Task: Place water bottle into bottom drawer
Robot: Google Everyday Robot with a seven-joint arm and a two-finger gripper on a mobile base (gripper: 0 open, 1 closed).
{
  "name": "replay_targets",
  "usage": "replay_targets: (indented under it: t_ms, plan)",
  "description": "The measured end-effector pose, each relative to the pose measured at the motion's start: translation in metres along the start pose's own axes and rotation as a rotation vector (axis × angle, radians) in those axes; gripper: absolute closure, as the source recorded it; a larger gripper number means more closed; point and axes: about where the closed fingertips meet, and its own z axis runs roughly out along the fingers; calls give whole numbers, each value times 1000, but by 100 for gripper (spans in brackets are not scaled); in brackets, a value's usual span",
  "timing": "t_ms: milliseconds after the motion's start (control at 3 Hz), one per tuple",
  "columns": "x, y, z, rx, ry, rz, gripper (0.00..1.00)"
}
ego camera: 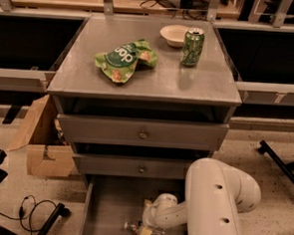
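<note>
gripper (pixel 145 230) in bottom drawer (pixel 104 201), arm (pixel 216 203) above, drawer's far end free

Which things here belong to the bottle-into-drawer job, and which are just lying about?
Job: water bottle, bottom drawer, claw low inside the drawer at the bottle.

Lying about: chip bag, white bowl, green soda can on the cabinet top; cardboard box beside it.
</note>
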Motion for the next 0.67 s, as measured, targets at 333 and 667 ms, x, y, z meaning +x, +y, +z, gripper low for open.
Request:
replay_targets:
  t_ms: [333,667]
  plan:
    - [-4,7,-40,0,16,-22,0]
    - [-9,16,-115,41,46,-6,0]
